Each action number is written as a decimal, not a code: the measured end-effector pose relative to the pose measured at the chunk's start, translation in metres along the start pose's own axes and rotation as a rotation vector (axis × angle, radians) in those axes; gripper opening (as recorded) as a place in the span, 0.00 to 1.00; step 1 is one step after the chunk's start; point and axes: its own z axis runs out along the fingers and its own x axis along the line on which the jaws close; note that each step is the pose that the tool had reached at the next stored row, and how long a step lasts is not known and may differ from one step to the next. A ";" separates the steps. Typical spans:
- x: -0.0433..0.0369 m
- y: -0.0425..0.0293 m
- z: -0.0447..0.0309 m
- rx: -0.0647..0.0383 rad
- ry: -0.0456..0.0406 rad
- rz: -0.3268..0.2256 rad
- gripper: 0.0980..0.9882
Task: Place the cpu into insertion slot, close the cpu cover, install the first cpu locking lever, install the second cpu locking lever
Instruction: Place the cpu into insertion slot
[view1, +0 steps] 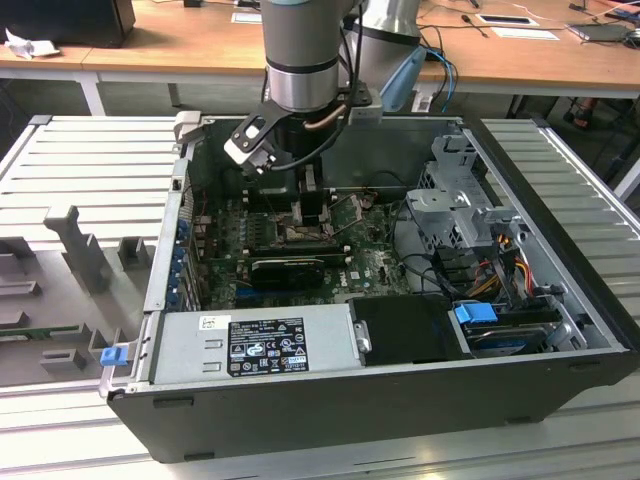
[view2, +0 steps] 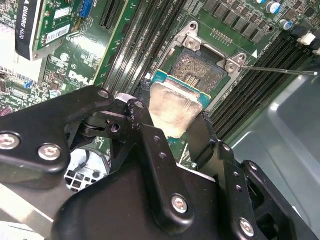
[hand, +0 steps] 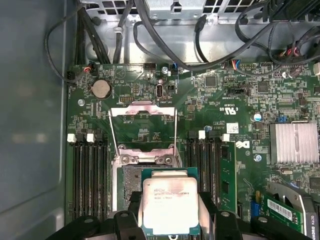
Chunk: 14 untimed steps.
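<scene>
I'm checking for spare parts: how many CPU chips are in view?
1. The cpu is gripped in the claw, at the edge of the insertion slot, whose visible part looks empty. Others could be hidden under the arm.

A long light-brown wooden desk (view1: 180, 50) on white legs (view1: 92, 95) spans the back, white papers (view1: 530, 33) lying on it; a grey ribbed metal bench (view1: 90, 165) stands in front.

even indoor light, soft shadows

Print on the cpu (hand: 170, 205) cannot be read.
</scene>
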 end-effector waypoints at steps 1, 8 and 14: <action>0.0000 -0.0002 0.0004 0.000 0.0001 0.000 0.48; 0.0012 -0.0009 0.0040 0.000 0.0000 0.000 0.48; 0.0043 -0.0072 0.0137 0.000 0.0006 0.000 0.48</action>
